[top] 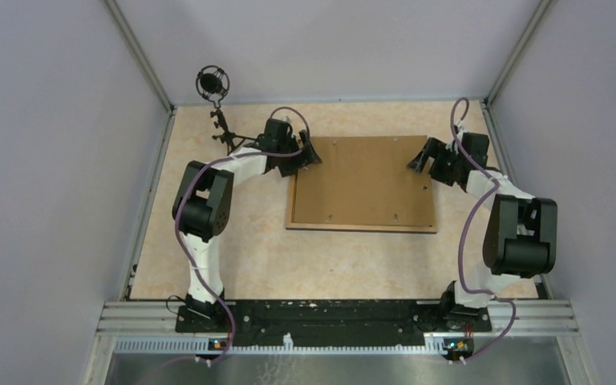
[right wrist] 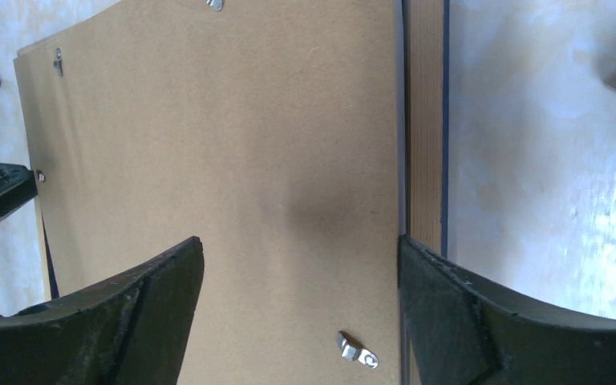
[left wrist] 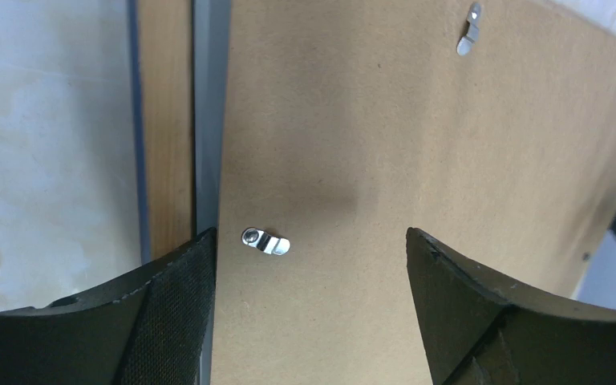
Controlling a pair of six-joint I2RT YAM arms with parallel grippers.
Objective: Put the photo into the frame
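Two arms, top view. Both reach forward from their bases at the near edge, elbows bowed outward and wrists turned in toward each other. My left gripper [top: 309, 152] sits at the far left corner of the frame [top: 291, 210], and my right gripper [top: 419, 158] at its far right corner. The frame lies flat on the table [top: 241, 257], back side up. The brown backing board [top: 365, 180] is not fully seated inside its rails. The photo is hidden in every view.

Left wrist view. My left gripper [left wrist: 311, 241] points down at the board, jaws wide apart and clamped on nothing. One jaw tip stands at the seam between the light-wood rail of the frame [left wrist: 167, 120] and the backing board [left wrist: 369, 144], and the other stands over bare board. A metal turn clip [left wrist: 266, 241] lies on the board between the jaws, close to the seam-side tip. I cannot tell whether either tip touches the surface.

Right wrist view. My right gripper [right wrist: 301, 245] mirrors this pose, jaws spread wide and holding nothing. One tip stands at the seam beside the frame [right wrist: 425, 120] rail, the other over the backing board [right wrist: 224, 120]. A second turn clip [right wrist: 357, 350] lies between the jaws, nearer the rail.
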